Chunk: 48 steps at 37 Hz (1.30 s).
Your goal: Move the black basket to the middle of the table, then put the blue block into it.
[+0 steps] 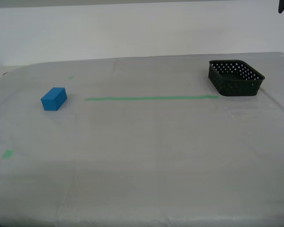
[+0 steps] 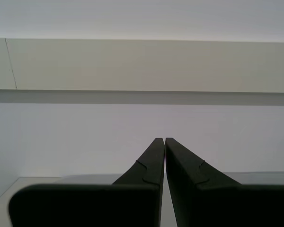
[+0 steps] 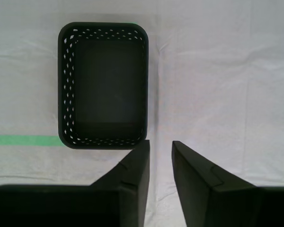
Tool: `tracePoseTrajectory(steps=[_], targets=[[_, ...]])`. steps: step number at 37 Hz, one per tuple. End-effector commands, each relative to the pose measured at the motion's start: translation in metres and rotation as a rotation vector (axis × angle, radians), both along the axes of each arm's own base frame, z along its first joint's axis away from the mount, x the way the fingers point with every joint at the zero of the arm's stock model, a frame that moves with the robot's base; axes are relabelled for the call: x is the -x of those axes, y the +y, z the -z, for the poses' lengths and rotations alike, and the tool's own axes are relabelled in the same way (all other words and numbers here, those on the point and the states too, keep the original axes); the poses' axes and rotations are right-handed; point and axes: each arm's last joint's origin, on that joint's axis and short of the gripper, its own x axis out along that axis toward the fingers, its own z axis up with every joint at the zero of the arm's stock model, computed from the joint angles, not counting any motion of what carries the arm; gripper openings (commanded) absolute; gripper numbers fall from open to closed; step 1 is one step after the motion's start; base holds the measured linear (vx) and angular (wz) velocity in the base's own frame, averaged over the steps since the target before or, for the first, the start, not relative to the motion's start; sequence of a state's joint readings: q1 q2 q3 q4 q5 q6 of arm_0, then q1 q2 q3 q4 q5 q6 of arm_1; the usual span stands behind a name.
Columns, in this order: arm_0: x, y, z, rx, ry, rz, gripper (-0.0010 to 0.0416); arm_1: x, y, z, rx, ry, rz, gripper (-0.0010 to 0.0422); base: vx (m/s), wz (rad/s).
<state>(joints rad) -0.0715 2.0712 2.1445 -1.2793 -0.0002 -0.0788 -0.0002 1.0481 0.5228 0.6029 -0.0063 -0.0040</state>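
Overhead, first claw point(image 3: 160, 144) slightly spread above empty black basket point(image 1: 236, 78) near worktop point(image 1: 146, 142) far edge; blue block point(image 1: 54, 98) well apart across green tape line point(image 1: 151, 98); second claw point(image 2: 164, 140) pressed together.

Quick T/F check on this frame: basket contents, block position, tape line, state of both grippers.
1. The black basket is empty. True.
2. The blue block sits inside the basket. False: it lies on the table at the exterior view's left, far from the basket.
3. The green tape line runs up to the basket. True.
4. My first gripper is gripping the basket wall. False: it is above the basket, its fingers apart and holding nothing.
5. My second gripper has its fingers closed together, empty. True.
6. The basket is at the table's middle. False: it is near the far corner at the exterior view's right.
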Motion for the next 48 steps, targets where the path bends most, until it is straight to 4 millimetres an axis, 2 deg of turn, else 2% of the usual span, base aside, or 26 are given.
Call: tracePoseTrajectory(steps=[1, 11, 23, 24, 28, 32, 35, 38, 48], targets=[[-0.001, 0.0, 0.0, -0.002, -0.003, 0.0, 0.0101, 0.0, 0.0, -0.001, -0.001, -0.005, -0.001, 0.0, 0.0, 0.0], [-0.002, 0.001, 0.0, -0.03, -0.02, -0.017, 0.0225, 0.0, 0.0, -0.001, -0.001, -0.005, -0.001, 0.0, 0.0, 0.0], [-0.003, 0.002, -0.001, -0.03, -0.032, -0.017, 0.0405, 0.0, 0.0, -0.001, -0.001, -0.005, -0.001, 0.0, 0.0, 0.0], [-0.003, 0.002, -0.001, -0.03, -0.033, -0.016, 0.0409, 0.0, 0.0, -0.001, -0.001, -0.005, -0.001, 0.0, 0.0, 0.0], [-0.005, 0.002, 0.001, -0.03, -0.044, -0.016, 0.0379, 0.0, 0.0, -0.001, -0.001, -0.005, -0.001, 0.0, 0.0, 0.0], [-0.007, 0.002, 0.008, -0.031, -0.04, -0.015, 0.0388, 0.0, 0.0, -0.001, -0.001, -0.005, -0.001, 0.0, 0.0, 0.0], [-0.008, 0.001, 0.018, -0.032, -0.029, -0.015, 0.0406, 0.0, 0.0, -0.001, -0.001, -0.005, -0.001, 0.0, 0.0, 0.0], [-0.01, 0.001, 0.029, -0.033, -0.025, -0.015, 0.0393, 0.0, 0.0, -0.001, -0.001, -0.006, -0.001, 0.0, 0.0, 0.0], [-0.012, 0.002, 0.061, -0.054, -0.001, -0.015, 0.0402, 0.0, 0.0, -0.001, -0.001, -0.005, -0.001, 0.0, 0.0, 0.0]])
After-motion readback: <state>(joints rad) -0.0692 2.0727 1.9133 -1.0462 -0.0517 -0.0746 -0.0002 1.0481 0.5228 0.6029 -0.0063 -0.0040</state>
